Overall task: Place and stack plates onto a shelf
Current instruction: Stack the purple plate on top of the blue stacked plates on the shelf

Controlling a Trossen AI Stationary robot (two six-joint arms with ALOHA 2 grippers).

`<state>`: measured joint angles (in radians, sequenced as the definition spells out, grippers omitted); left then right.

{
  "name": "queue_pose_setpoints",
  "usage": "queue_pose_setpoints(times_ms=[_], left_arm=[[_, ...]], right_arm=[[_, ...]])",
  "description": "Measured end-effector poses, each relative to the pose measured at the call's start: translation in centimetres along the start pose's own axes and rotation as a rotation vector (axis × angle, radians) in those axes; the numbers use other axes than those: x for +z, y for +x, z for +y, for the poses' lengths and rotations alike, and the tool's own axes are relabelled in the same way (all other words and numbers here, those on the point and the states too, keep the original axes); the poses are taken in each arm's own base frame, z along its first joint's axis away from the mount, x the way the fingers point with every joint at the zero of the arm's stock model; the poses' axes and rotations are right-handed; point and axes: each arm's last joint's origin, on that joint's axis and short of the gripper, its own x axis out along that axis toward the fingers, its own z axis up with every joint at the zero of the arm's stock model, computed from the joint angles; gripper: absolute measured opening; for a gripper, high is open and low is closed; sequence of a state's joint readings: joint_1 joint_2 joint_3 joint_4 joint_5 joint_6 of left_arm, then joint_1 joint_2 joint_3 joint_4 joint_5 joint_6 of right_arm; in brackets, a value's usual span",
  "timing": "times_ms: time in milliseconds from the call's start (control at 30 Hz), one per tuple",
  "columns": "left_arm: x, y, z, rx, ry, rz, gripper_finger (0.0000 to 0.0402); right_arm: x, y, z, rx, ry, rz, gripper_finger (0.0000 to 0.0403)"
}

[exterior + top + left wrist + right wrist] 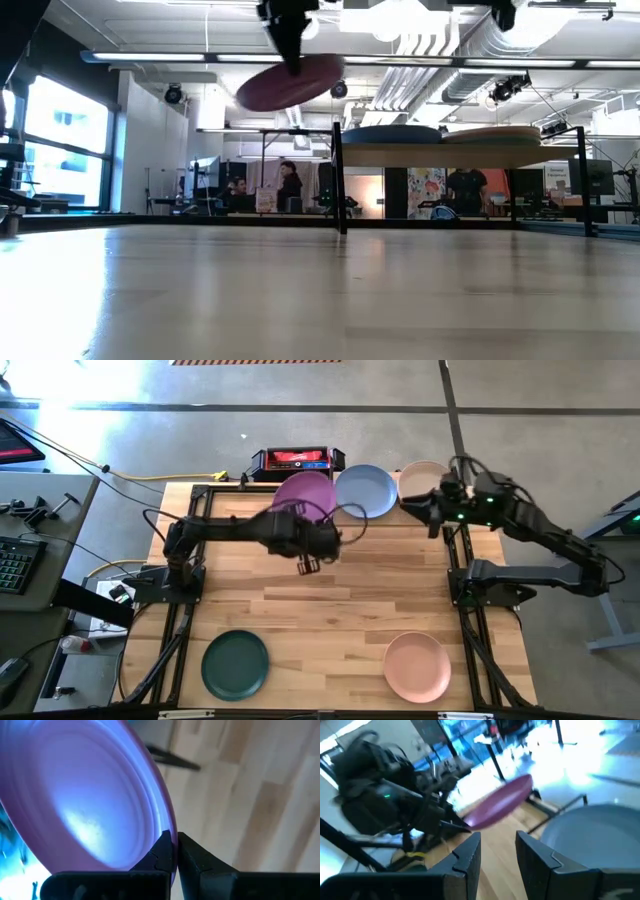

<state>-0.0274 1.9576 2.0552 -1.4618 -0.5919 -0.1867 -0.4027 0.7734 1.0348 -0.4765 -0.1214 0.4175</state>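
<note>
Middle of the table is lying open, nothing standing in the way there. Shelf at the far edge is already carrying a blue plate and a cream plate. Near corners are being taken up by a dark green plate and a pink plate.

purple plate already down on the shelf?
No. In the low view the purple plate hangs tilted in the left pincer, to the left of the shelf, which holds the blue plate and a peach one.
</note>
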Motion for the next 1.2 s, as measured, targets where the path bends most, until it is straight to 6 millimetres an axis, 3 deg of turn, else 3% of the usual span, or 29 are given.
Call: queue_pose_setpoints(times_ms=[267,667,933,1200], left_arm=[[2.8,0.6,3.9,0.037,0.207,-0.182,0.0001],[5.1,2.7,8.6,0.061,0.408,-0.382,0.0001],[5.7,3.6,10.9,-0.002,0.452,-0.512,0.0003],[6.6,6.4,10.9,-0.057,0.414,-0.526,0.0004]], right_arm=[[0.2,-2.1,0.2,-0.02,-0.006,-0.071,0.0106],[-0.7,-1.0,-0.4,-0.09,0.017,0.034,0.0106],[-0.6,-0.4,-0.5,-0.12,0.035,0.028,0.0106],[-0.4,-0.4,-0.4,-0.106,0.042,0.003,0.0106]])
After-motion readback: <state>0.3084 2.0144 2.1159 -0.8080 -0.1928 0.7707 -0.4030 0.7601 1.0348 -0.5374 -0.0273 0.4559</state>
